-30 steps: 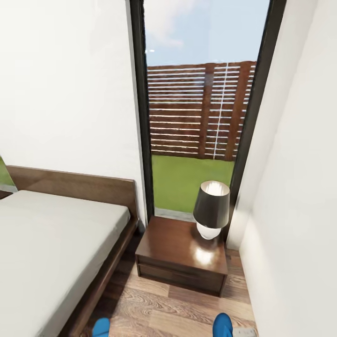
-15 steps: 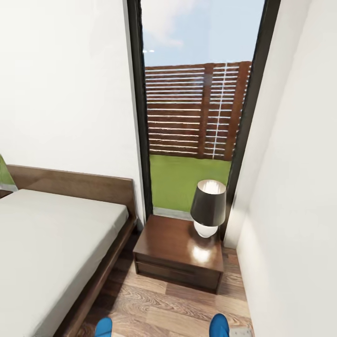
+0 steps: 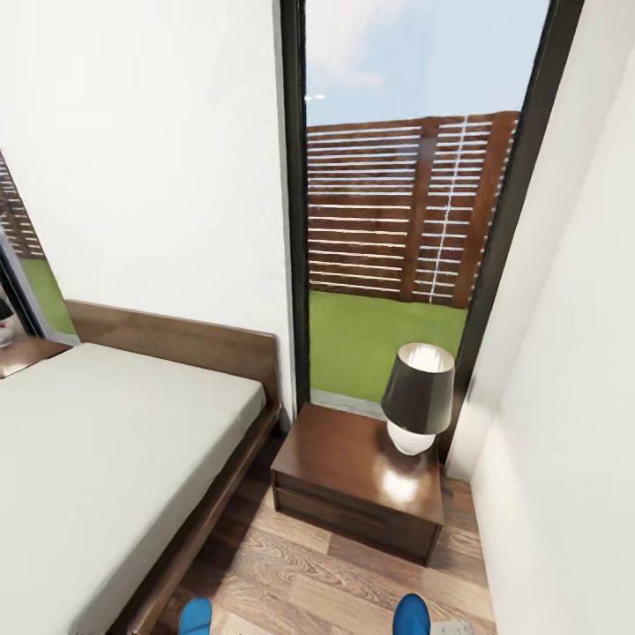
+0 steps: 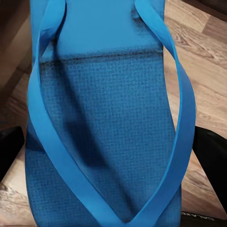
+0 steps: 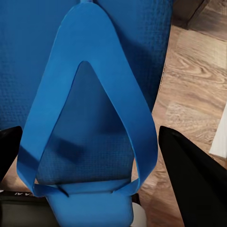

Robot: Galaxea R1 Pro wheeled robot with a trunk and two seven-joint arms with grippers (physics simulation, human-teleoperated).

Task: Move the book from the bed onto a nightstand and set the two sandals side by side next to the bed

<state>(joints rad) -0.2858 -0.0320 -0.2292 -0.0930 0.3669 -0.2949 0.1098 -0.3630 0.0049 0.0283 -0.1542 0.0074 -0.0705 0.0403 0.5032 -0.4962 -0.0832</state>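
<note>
Each gripper holds one sandal: left sandal (image 4: 104, 118) between the left fingers (image 4: 9, 151), right sandal (image 5: 90, 94) between the right fingers (image 5: 194, 179). They look light and bendy, so gripping the sole edge seems best. The bed (image 3: 106, 459) is near.

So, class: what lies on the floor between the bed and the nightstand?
Head view: only a narrow strip of bare wood floor between the bed and the nightstand.
</note>
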